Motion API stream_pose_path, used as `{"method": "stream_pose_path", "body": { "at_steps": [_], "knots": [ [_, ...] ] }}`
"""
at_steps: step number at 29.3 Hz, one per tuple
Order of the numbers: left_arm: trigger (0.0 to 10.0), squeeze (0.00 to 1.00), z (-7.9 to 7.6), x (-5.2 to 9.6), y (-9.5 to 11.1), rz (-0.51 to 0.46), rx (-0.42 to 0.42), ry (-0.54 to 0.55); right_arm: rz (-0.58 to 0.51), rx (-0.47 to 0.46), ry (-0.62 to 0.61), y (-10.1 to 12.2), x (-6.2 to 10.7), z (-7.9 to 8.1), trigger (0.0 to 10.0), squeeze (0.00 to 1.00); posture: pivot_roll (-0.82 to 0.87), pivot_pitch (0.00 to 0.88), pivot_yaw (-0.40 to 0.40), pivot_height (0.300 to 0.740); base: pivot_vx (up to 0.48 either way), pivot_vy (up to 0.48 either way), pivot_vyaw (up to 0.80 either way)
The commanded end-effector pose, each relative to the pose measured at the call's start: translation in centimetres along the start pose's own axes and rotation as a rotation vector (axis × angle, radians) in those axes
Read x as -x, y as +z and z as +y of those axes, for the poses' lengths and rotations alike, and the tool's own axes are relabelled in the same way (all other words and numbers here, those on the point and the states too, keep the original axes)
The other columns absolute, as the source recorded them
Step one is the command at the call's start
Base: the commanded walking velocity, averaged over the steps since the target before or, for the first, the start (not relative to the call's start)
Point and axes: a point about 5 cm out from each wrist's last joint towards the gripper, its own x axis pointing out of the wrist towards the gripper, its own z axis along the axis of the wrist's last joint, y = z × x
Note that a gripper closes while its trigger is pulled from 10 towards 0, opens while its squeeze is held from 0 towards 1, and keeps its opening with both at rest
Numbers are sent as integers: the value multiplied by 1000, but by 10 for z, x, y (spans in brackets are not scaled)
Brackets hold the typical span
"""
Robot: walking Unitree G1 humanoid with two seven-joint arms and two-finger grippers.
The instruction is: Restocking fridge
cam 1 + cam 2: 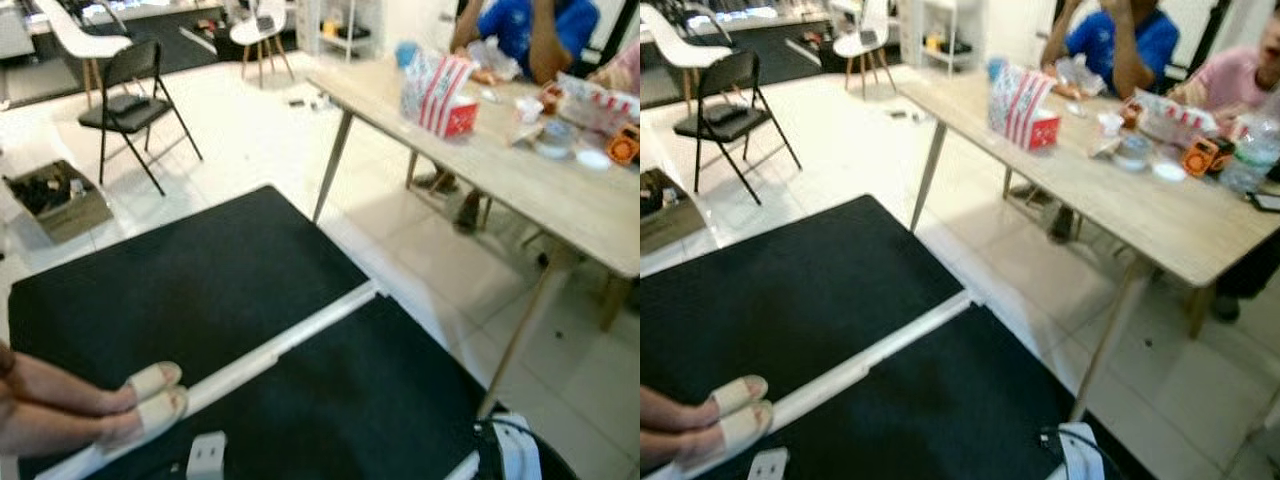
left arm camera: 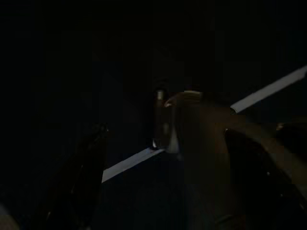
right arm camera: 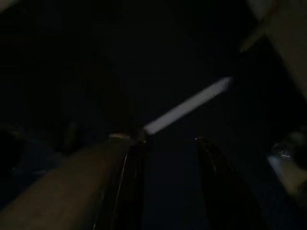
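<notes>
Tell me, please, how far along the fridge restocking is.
Nothing looks stocked yet. The head camera faces a black surface with a white strip, a person's fingers resting on it, near a wooden table. What is in hand is unclear, the wrist views being dark. All restocking remains.

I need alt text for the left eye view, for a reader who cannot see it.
A black surface with a white bar across it lies below; a person's taped fingers rest on the bar. Behind stands a wooden table with food packages.
</notes>
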Motion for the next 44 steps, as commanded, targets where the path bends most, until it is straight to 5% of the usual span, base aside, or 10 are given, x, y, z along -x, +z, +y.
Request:
{"method": "stream_pose_path", "body": {
  "at_steps": [1,27,44],
  "knots": [
    [10000,0,0,-1,4,-2,-18,-3,7,-1,6,-3,0,0,10000,0,-25,0,16,740,345,0,0],
    [10000,0,-1,-1,4,-3,-17,-3,19,24,8,-3,-1,3,10000,0,-22,0,24,740,346,0,-332],
    [10000,0,1,-1,6,-5,-18,1,25,15,8,-4,-1,5,10000,0,-22,0,27,740,345,0,-771]
  ]
}}
